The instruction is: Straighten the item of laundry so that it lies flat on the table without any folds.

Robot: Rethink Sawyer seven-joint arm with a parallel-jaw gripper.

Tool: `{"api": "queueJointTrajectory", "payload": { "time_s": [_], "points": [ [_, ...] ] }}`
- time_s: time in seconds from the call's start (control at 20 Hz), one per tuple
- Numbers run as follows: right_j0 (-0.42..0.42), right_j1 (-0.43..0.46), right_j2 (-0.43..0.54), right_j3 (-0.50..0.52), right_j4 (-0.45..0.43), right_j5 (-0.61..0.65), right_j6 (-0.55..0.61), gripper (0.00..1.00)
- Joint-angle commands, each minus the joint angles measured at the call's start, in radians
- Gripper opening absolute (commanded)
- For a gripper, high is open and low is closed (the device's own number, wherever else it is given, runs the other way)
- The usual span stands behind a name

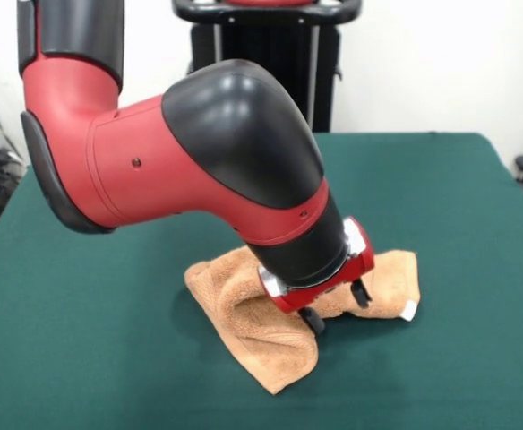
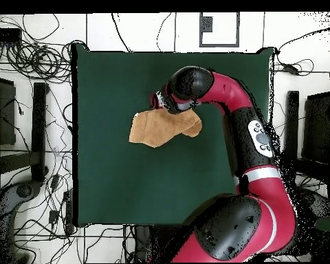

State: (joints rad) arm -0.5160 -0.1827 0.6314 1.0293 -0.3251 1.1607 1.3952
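The gripper is pressed low onto an orange-tan towel, its two dark fingertips set apart against the cloth. No cloth is pinched between them. The towel is seen rumpled, with a fold running toward its near corner and a small white tag at one end. It is laid on a dark green table, near the middle. From overhead, the towel is partly covered by the red and black arm.

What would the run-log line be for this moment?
gripper: low at towel, open | towel: bunched, folds remain, not flat | table: green, towel near middle | task: unfinished
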Motion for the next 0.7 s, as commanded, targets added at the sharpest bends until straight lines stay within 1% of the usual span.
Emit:
{"api": "queueJointTrajectory", "payload": {
  "time_s": [0.05, 0.3, 0.5, 0.7],
  "points": [
    [0.007, -0.028, 0.049, -0.054, -0.024, 0.161, -0.293, 1.00],
    [0.001, -0.035, 0.053, -0.069, -0.026, 0.201, -0.296, 1.00],
    [-0.003, -0.029, 0.056, -0.101, -0.036, 0.228, -0.311, 1.00],
    [-0.010, -0.026, 0.060, -0.093, -0.036, 0.207, -0.307, 1.00]
  ]
}}
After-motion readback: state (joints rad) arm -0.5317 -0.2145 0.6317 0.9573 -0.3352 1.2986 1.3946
